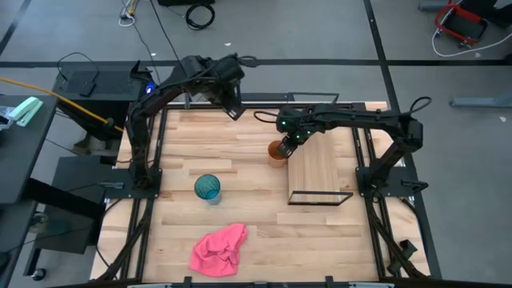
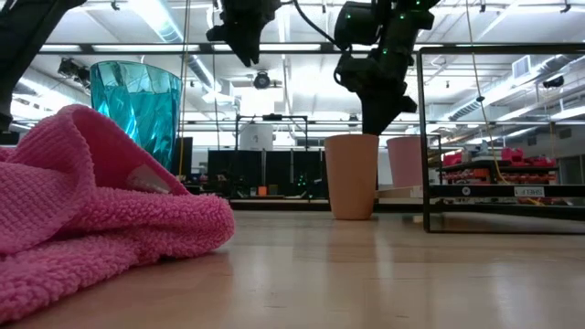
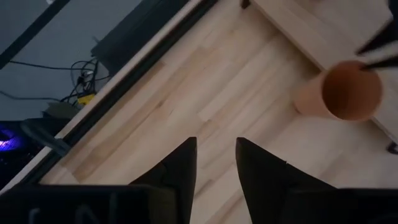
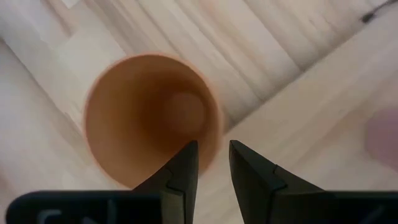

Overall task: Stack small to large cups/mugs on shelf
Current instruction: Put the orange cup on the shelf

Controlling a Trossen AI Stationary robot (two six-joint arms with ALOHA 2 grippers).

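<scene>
The orange cup (image 1: 277,150) stands upright on the tabletop, just off the left edge of the pale shelf board (image 1: 320,164). My right gripper (image 1: 286,142) is above it, at its rim, open. The pink cup (image 2: 405,163) stands on the shelf behind the orange cup; in the high view my right arm hides it. The teal cup (image 1: 208,188) stands on the table left of centre. My left gripper (image 1: 234,108) hangs a little open and empty over the far edge. My right gripper is above the orange cup's rim (image 4: 216,138) on the side nearest the shelf, with one finger (image 4: 186,163) over the cup's mouth and the other (image 4: 245,163) outside. The fingers come from above, pointing down. The cup stands upright with its base on the table (image 2: 351,212).
A crumpled pink cloth (image 1: 219,248) lies near the table's near edge. The shelf's black wire frame (image 1: 320,198) stands up at its near end. Bare tabletop lies between the teal cup and the shelf.
</scene>
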